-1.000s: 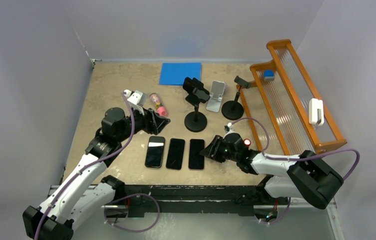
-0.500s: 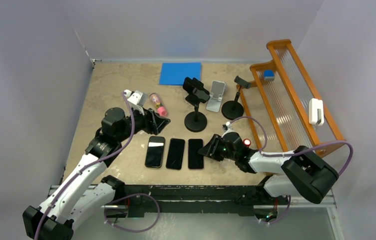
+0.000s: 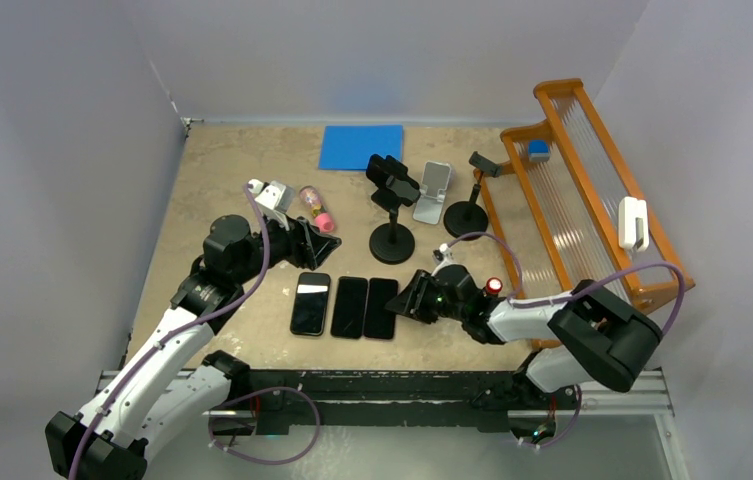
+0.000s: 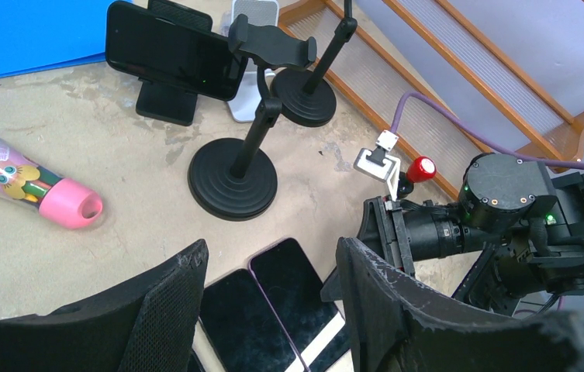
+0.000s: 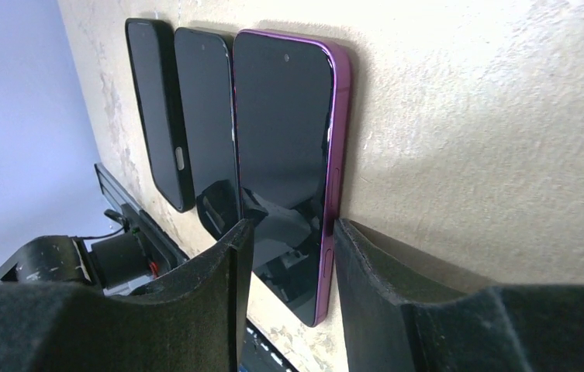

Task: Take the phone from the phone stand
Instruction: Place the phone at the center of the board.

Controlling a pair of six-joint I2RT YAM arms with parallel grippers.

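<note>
Three phones are lying flat in a row at the near middle of the table (image 3: 222, 170): a left phone (image 3: 311, 302), a middle phone (image 3: 349, 307) and a purple-edged phone (image 3: 382, 308), which is lying right against the middle one. The right gripper (image 3: 410, 300) is reaching low across the table to the near end of the purple-edged phone. In the right wrist view its fingers (image 5: 219, 279) are standing apart, gripping nothing, and the phone's glass is mirroring them; whether they are touching the phone cannot be told.

The left gripper (image 3: 324, 243) is hovering just beyond the left phone, its fingers (image 4: 172, 302) spread wide with nothing between them.

Farther back, a black phone (image 4: 168, 50) is sitting sideways in a small black desk stand (image 4: 163, 105), at the far middle of the table. Just beside it a round-base stand (image 4: 233, 186) is holding up an empty clamp, a silver folding stand (image 3: 434, 192) is sitting to its right, and a second round-base stand (image 4: 302, 105) is standing near the orange wooden rack (image 3: 592, 200). A pink-capped bottle (image 4: 25, 186) is lying on its side to the left, and a blue mat (image 3: 361, 146) is lying at the far edge.
</note>
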